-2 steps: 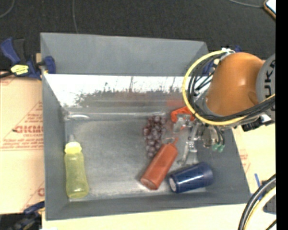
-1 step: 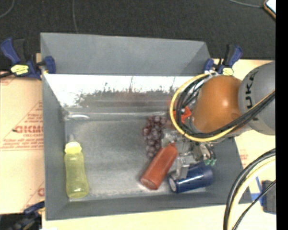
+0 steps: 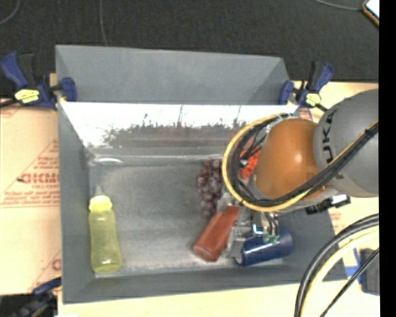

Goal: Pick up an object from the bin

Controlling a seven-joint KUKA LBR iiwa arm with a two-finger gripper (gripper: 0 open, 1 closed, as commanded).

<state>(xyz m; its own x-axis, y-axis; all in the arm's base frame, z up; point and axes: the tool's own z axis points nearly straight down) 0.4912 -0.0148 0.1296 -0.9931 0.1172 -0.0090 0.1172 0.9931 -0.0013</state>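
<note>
**Fig. – Pick from bin, grasp not yet made (my reading).** The gripper [image 3: 240, 240] sat low in the near-right corner of the bin [image 3: 158, 216], under the arm's orange cover [image 3: 285, 160]. It was in the gap btw. a red piece [image 3: 215, 236] (oblong, red-brown, lying aslant) and a blue cylinder [image 3: 267, 250] (dark, on its side). It was just beside both, and I couldn't tell whether it touched either. The wrist hid the tool, so I couldn't tell if it was apart or together. I saw nothing lifted, and both pieces lay flat on the bin.

**Step.** I judged this the end of the descent, w/ closing and lifting yet to do.

**Next move.** It called for settling on one piece, red or blue, closing across its short side, then going straight up. The 2 pieces lay close together, so a skewed close could nudge the neighbour. The blue cylinder would prob. roll.

**Surface & room.** The bin was grey metal, smooth and a bit shiny, w/ sloped walls, so I expected things to slide. Grapes [image 3: 210, 180] (purple bunch) lay just behind the red piece. A yellow bottle [image 3: 103, 238] lay well apart by the left wall. Room was tight on the right by the wall and ample mid-bin.
</note>
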